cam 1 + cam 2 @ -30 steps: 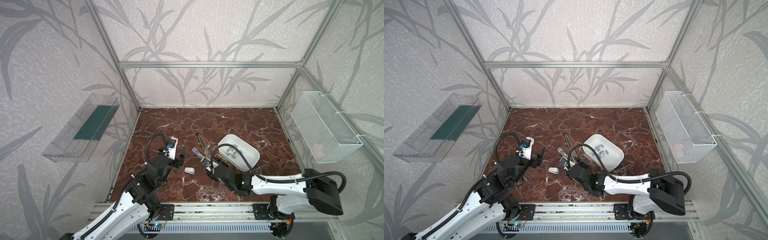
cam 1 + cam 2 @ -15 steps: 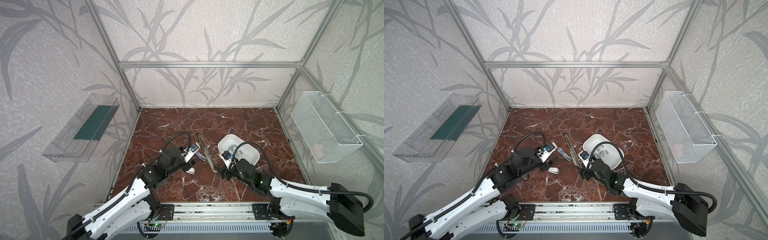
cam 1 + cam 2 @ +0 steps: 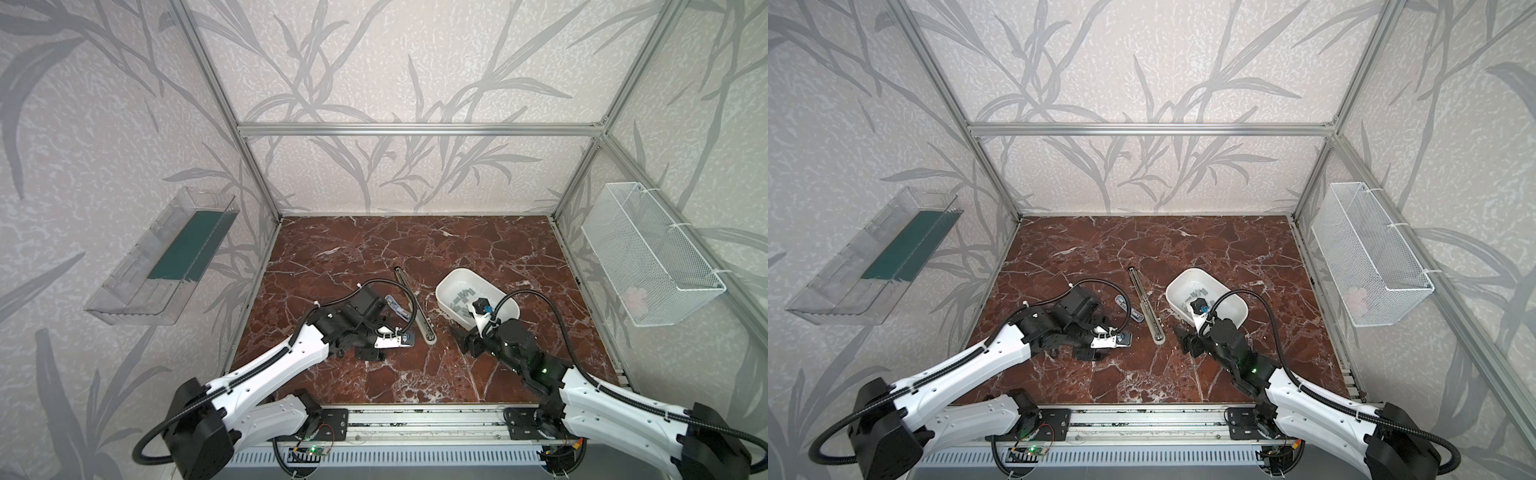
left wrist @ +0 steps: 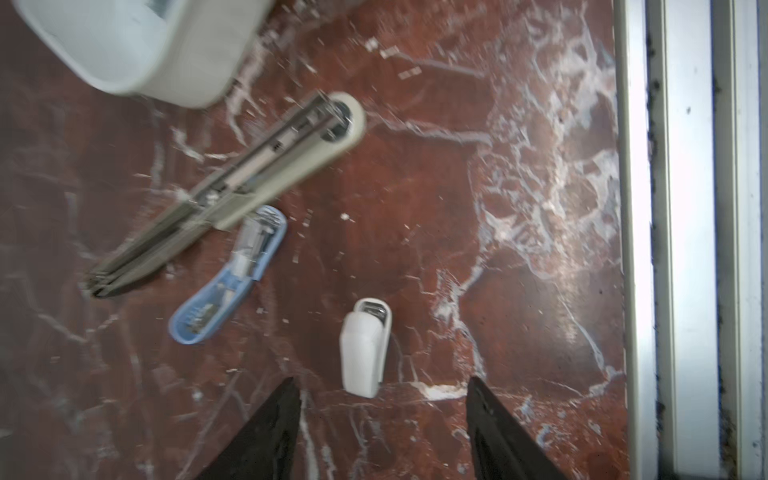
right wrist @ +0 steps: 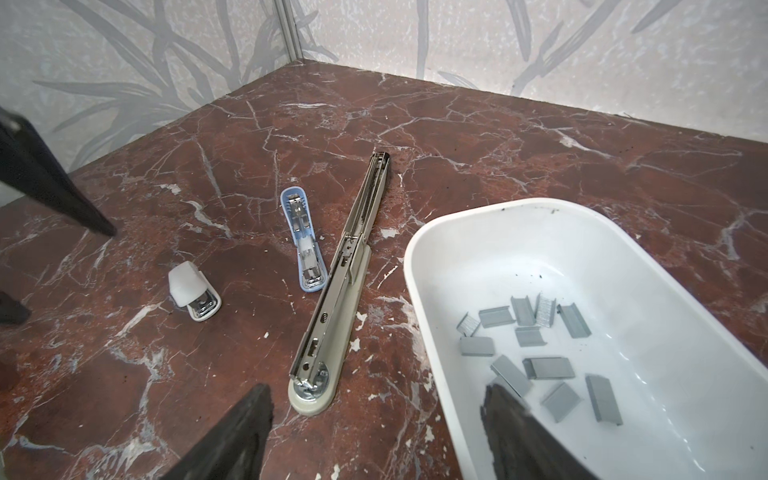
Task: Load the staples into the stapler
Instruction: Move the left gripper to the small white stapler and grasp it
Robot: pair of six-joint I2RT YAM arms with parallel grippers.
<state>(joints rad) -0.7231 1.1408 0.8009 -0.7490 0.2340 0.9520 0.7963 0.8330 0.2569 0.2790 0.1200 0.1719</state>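
Observation:
Three staplers lie on the marble floor. A long beige one (image 5: 345, 282) (image 3: 415, 305) is folded open flat, a small blue one (image 5: 303, 245) (image 3: 397, 307) lies open beside it, and a small white one (image 4: 363, 345) (image 5: 193, 291) lies shut. Several grey staples (image 5: 548, 365) (image 3: 463, 297) sit in a white tub (image 5: 415, 257) (image 3: 446, 282). My left gripper (image 4: 382, 384) (image 3: 365, 353) hangs open just above the white stapler, empty; that arm hides the white stapler in both top views. My right gripper (image 5: 376, 390) (image 3: 463, 338) is open and empty at the tub's near end, one finger over the rim.
A clear plastic shelf (image 3: 166, 257) with a green insert hangs on the left wall. On the right wall hangs a white wire basket (image 3: 648, 257). An aluminium rail (image 4: 690, 249) runs along the floor's front edge, close to my left gripper.
My left arm has swung right and now covers the white stapler. My right gripper has drawn back from the blue stapler toward the tub, with its jaws standing wider.

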